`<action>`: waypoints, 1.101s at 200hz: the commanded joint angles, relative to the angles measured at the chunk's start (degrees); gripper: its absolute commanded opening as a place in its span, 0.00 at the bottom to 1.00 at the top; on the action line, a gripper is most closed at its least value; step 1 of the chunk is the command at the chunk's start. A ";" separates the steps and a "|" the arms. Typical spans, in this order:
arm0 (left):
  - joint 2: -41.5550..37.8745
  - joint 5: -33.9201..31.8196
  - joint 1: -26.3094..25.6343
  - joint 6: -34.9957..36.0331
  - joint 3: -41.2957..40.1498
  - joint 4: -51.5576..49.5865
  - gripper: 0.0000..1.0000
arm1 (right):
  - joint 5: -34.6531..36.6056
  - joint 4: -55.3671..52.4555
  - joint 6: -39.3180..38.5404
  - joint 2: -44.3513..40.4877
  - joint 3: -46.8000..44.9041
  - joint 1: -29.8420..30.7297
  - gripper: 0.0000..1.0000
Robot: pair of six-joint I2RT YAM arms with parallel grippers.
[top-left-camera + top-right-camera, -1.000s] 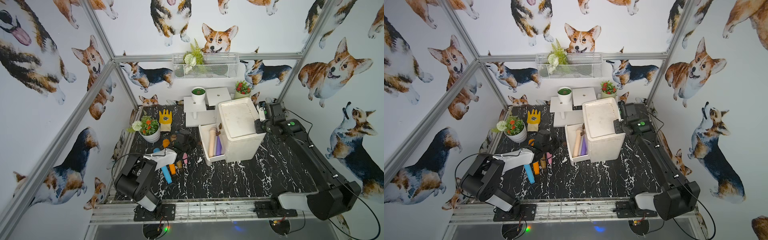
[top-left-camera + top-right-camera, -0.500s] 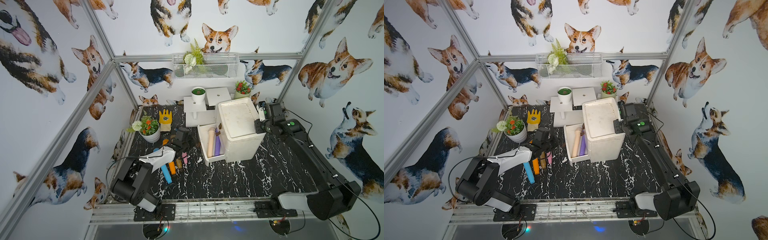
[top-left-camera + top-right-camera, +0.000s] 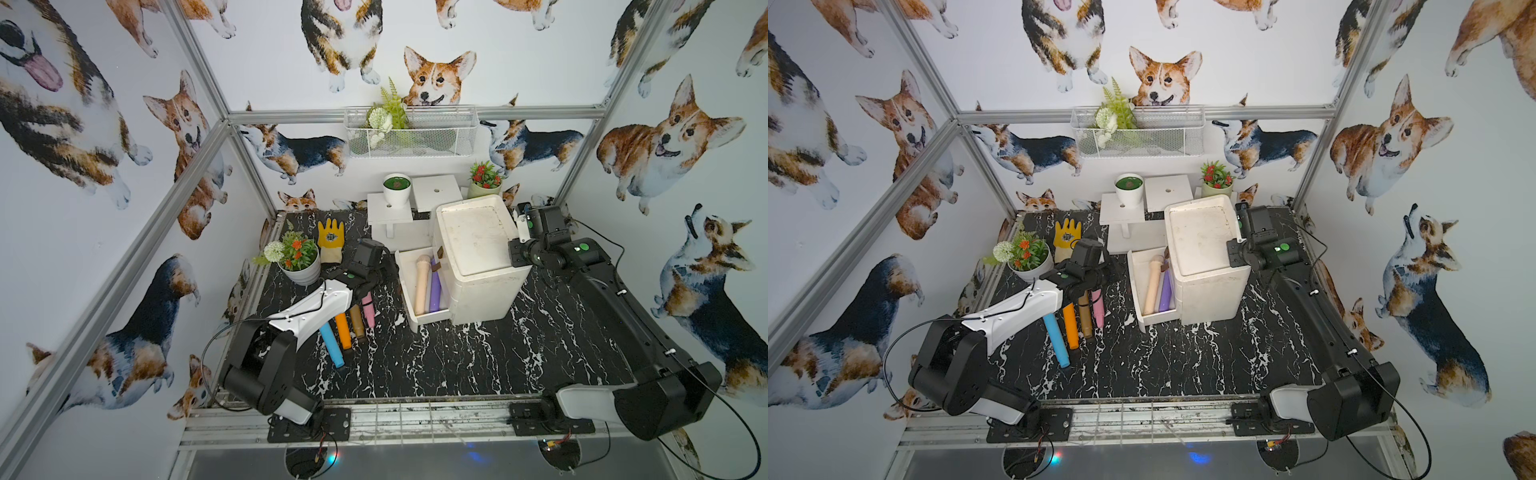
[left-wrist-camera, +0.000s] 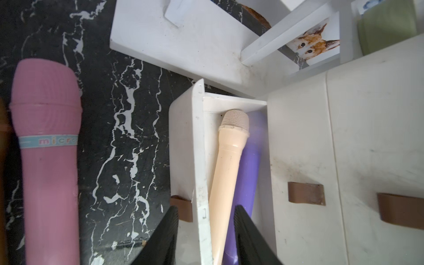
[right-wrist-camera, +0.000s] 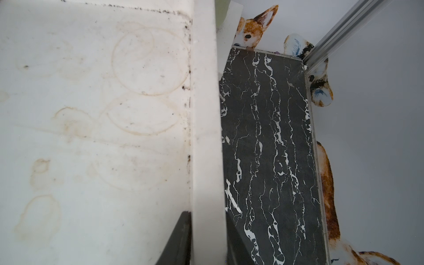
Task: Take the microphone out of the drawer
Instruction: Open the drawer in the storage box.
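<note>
The only lettering I can read is "micro", cut off at the curve, on the pale blue band (image 4: 48, 141) round the pink microphone (image 4: 46, 179) just beside the left gripper (image 4: 205, 207).

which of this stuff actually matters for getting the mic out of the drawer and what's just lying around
Job: drawer; beige microphone and purple microphone in it; left gripper, open near it; right gripper, clamped on the cabinet rim.

Lying about: pink microphone, brown microphone, orange microphone, blue microphone on the table; yellow glove; flower pot; wire basket.
</note>
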 commanded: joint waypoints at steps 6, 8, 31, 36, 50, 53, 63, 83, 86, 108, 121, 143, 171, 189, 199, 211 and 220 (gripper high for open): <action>1.65 -2.70 -2.73 7.08 5.07 -7.22 0.44 | -2.56 -14.67 -0.37 1.53 -1.60 0.44 0.25; 1.85 -2.84 -2.93 7.52 5.55 -7.59 0.44 | -2.50 -14.67 -0.37 1.53 -1.60 0.44 0.25; 4.53 -5.80 -6.31 11.18 10.63 -12.18 0.44 | -2.53 -14.67 -0.37 1.53 -1.69 0.49 0.25; 5.17 -6.47 -6.97 11.74 11.65 -13.01 0.44 | -2.54 -14.65 -0.37 1.53 -1.65 0.52 0.25; 6.82 -7.94 -8.45 12.89 14.13 -14.67 0.44 | -2.52 -14.66 -0.37 1.47 -1.69 0.59 0.25; 7.18 -8.30 -8.91 13.06 14.61 -15.02 0.44 | -2.45 -14.67 -0.39 1.45 -1.69 0.62 0.25; 8.33 -9.81 -9.97 13.76 16.06 -15.79 0.45 | -2.46 -14.67 -0.37 1.47 -1.77 0.61 0.25; 11.06 -12.12 -11.81 15.11 19.17 -17.87 0.45 | -2.51 -14.59 -0.41 1.36 -1.82 0.63 0.25; 11.50 -12.44 -12.06 15.19 19.60 -18.43 0.45 | -2.49 -14.58 -0.45 1.36 -1.86 0.67 0.25; 14.55 -14.86 -13.19 15.88 23.28 -21.89 0.45 | -2.50 -14.58 -0.46 1.32 -1.87 0.64 0.25; 16.09 -16.12 -13.66 16.18 24.88 -23.66 0.45 | -2.41 -14.58 -0.46 1.23 -1.87 0.70 0.25; 18.22 -16.91 -13.95 16.18 26.33 -25.15 0.46 | -2.40 -14.50 -0.46 1.10 -1.95 0.70 0.25; 20.67 -16.31 -14.04 15.82 27.27 -25.61 0.46 | -2.39 -14.50 -0.54 1.09 -2.04 0.70 0.25; 21.97 -16.07 -14.29 15.41 27.83 -25.59 0.46 | -2.39 -14.50 -0.54 1.09 -2.00 0.70 0.25; 22.71 -15.99 -14.39 15.28 28.23 -25.53 0.46 | -2.50 -14.50 -0.54 1.09 -2.04 0.74 0.25; 23.53 -16.16 -14.47 15.16 28.68 -25.54 0.46 | -2.52 -14.50 -0.54 1.09 -2.04 0.70 0.25; 24.21 -16.24 -14.61 15.00 28.97 -25.53 0.46 | -2.51 -14.47 -0.54 1.18 -1.99 0.70 0.25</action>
